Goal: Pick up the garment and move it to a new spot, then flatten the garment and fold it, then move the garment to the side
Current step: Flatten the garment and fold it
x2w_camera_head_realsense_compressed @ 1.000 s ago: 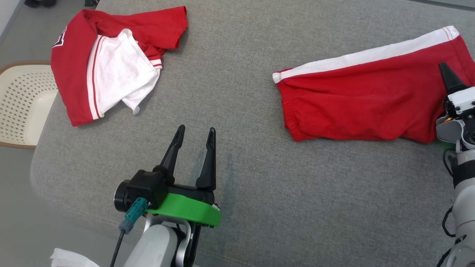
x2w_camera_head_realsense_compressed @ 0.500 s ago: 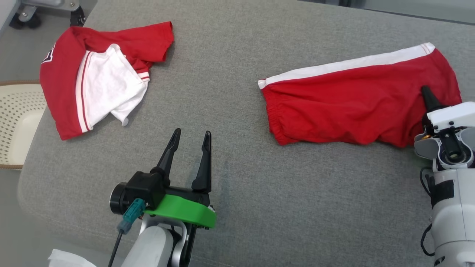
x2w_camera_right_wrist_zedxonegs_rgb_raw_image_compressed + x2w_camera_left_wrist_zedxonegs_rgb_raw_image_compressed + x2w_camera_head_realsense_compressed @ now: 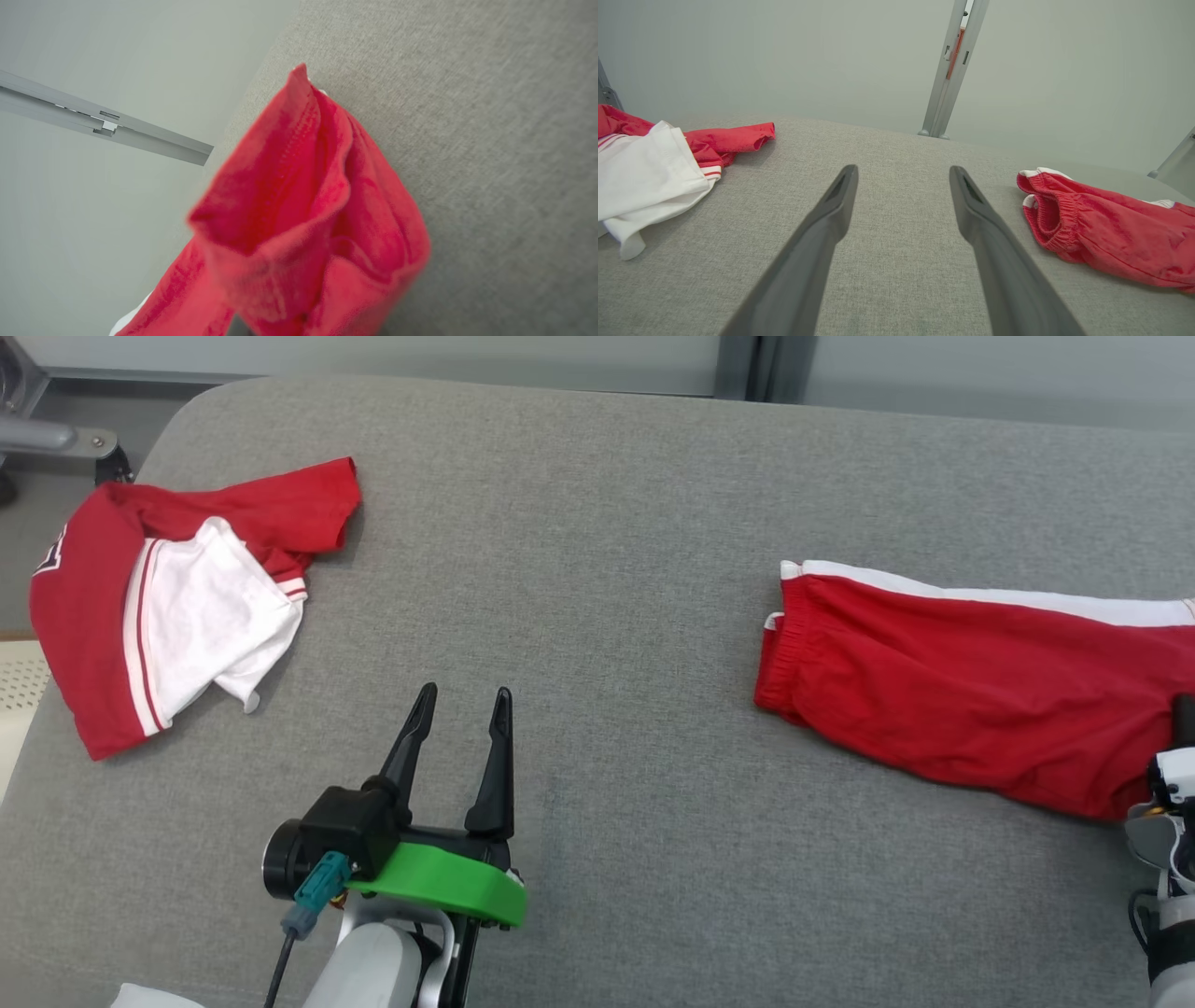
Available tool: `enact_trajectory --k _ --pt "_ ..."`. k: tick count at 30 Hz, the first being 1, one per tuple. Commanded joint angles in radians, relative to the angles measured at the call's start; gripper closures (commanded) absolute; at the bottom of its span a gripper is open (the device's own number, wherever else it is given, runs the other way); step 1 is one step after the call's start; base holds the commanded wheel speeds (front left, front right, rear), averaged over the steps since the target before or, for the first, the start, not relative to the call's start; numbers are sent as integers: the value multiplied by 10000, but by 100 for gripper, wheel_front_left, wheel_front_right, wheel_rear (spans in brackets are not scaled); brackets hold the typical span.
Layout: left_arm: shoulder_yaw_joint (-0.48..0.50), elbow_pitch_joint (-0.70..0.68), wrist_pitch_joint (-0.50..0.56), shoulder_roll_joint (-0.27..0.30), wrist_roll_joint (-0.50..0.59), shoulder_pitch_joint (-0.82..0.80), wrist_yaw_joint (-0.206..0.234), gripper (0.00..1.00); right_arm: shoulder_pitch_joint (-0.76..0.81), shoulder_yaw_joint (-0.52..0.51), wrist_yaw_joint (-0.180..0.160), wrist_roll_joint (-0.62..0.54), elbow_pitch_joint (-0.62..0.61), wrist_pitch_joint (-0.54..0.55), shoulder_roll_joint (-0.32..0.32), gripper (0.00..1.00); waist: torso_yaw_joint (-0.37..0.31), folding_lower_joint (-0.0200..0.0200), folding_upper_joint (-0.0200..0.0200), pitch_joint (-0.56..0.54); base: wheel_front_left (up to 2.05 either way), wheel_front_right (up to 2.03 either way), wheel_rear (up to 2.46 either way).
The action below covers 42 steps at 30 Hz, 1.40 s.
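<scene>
The garment, red shorts (image 3: 952, 681) with a white side stripe, lies stretched along the right side of the grey cushioned surface (image 3: 597, 523). My right gripper (image 3: 1184, 709) sits at their right end at the picture's edge. It is shut on the shorts (image 3: 299, 224), whose red cloth rises bunched in the right wrist view and hides the fingers. My left gripper (image 3: 457, 693) hovers open over bare grey fabric at lower centre, nothing between its fingers (image 3: 840, 196). From the left wrist, the elastic waistband of the shorts (image 3: 1087, 228) lies to the right.
A crumpled red and white shirt (image 3: 177, 607) lies at the far left of the surface, also the shirt (image 3: 649, 172) beside my left fingers. A cream perforated basket (image 3: 14, 686) stands past the left edge. A metal post (image 3: 948, 70) rises behind the surface.
My right gripper has shut on the shorts and pulled them to the right, stretching them out. The head camera has tilted up and turned. The left gripper stays open.
</scene>
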Motion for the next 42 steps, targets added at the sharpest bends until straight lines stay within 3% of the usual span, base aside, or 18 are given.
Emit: enact_trajectory --k 1,9,14,26,39,40,42 --pt "26 -7 6 24 53 148 -25 0 223 -123 -12 -189 -75 -107 -34 100 -317 0 -1 -254 0 0 0" --pt "12 97 7 24 137 126 -121 0 -32 -205 -5 -795 -266 -455 124 100 -463 0 -1 -403 0 0 0" --pt "98 175 7 24 211 228 -162 0 -127 849 -7 -774 -867 -435 349 100 -333 0 -1 -574 0 0 0" --pt "96 177 6 24 59 442 -84 0 678 3770 -7 590 -2525 -208 651 100 380 0 -1 -943 0 0 0" --pt "82 112 7 24 20 515 -45 0 777 5318 -5 764 -1836 -565 418 100 883 0 -1 -891 0 0 0" --pt "81 106 7 24 12 509 -34 0 755 5499 -5 714 -1781 -551 404 0 906 0 -1 -875 0 0 0" --pt "93 87 7 24 16 509 -44 0 725 5916 -5 670 -1737 -614 385 0 939 0 -1 -841 0 0 0"
